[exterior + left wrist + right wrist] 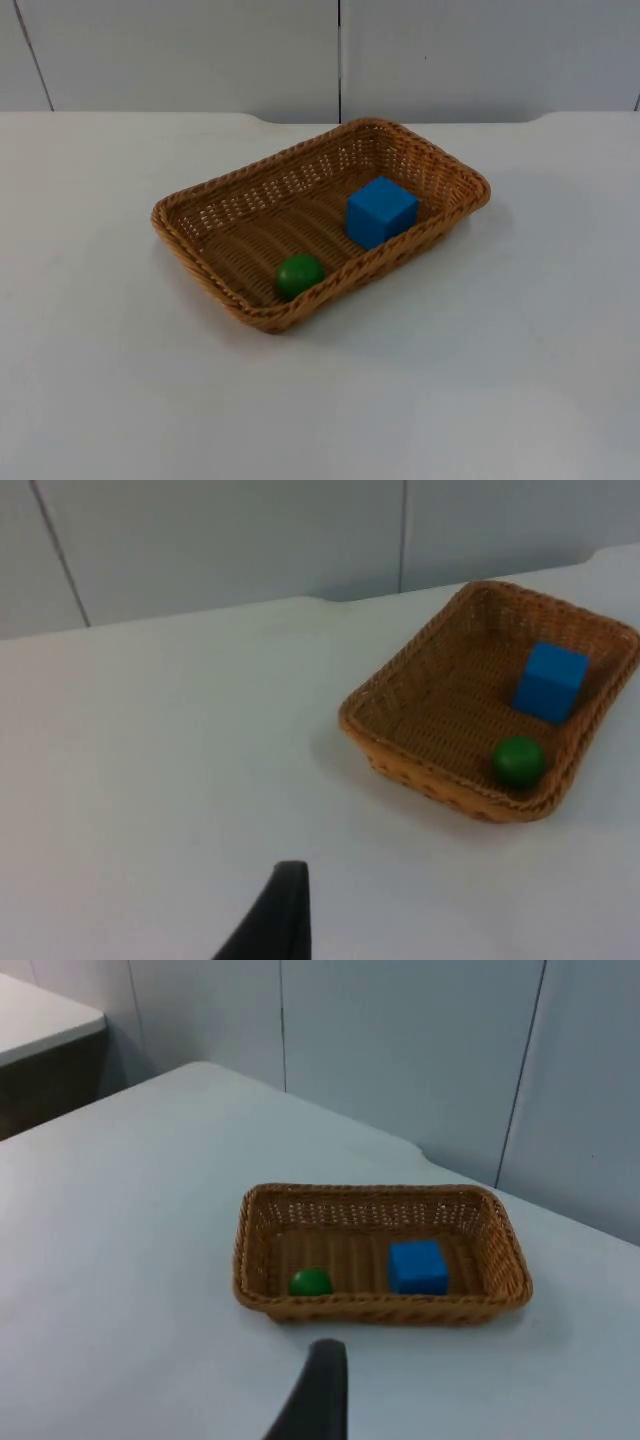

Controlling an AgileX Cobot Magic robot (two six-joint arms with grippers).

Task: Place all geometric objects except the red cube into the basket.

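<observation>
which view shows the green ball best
The top view: the green ball lies large and unblocked inside the basket, against its near wall. The left wrist view shows it about as large; the right wrist view smallest.

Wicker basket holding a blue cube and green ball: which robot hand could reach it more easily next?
Probably the right hand: back over the white table, it faces the long side of the brown wicker basket straight on. The left hand, also back, has the basket off to one side.

Lab-style test bench, bare white table (520, 380), plain grey partition wall (200, 50) behind
</observation>
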